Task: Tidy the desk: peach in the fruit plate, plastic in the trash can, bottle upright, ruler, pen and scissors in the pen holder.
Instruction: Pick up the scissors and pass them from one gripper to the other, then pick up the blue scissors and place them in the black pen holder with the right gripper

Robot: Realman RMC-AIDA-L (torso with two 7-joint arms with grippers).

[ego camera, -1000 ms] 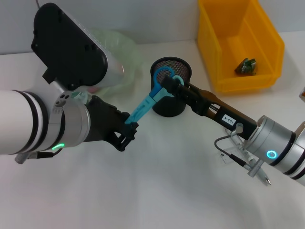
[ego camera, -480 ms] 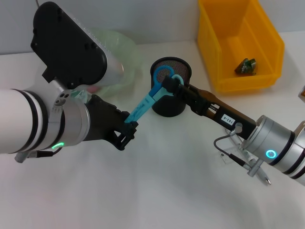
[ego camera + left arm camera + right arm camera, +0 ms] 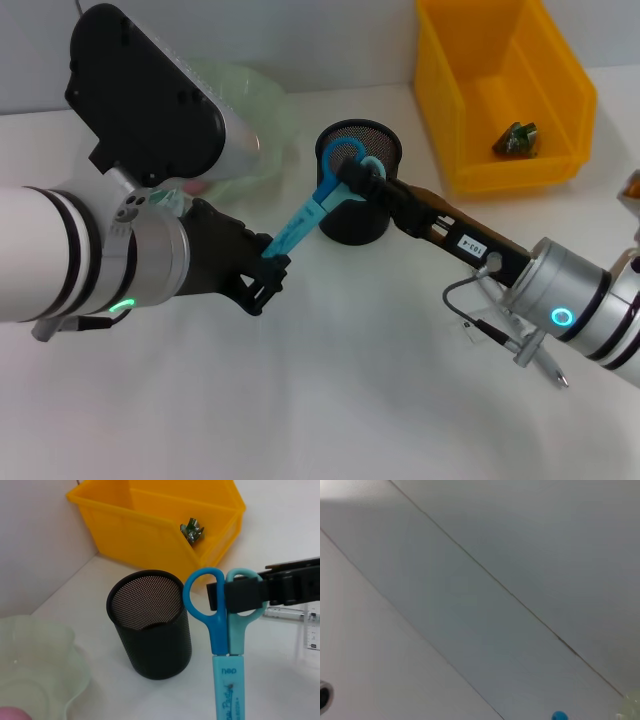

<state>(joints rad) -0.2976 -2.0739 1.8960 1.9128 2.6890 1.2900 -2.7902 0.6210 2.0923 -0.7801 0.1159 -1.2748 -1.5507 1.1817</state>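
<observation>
**Both grippers on the scissors**

Right gripper (image 3: 362, 180) closes in on the blue scissors' (image 3: 318, 205) handle loops above the black mesh pen holder (image 3: 360, 185); left gripper (image 3: 268, 272) clamps the sheathed blade end. The yellow bin (image 3: 503, 90) holds a crumpled green scrap (image 3: 518, 139).

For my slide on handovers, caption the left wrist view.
Right pincer closes in on blue scissors' handles beside the mesh pen holder.

A smooth white tabletop (image 3: 330, 400) fills most of the head view, evenly lit with soft shadows. Along its far edge rises a plain pale grey wall (image 3: 300, 40). In the left wrist view this wall (image 3: 35, 540) meets the table.
</observation>
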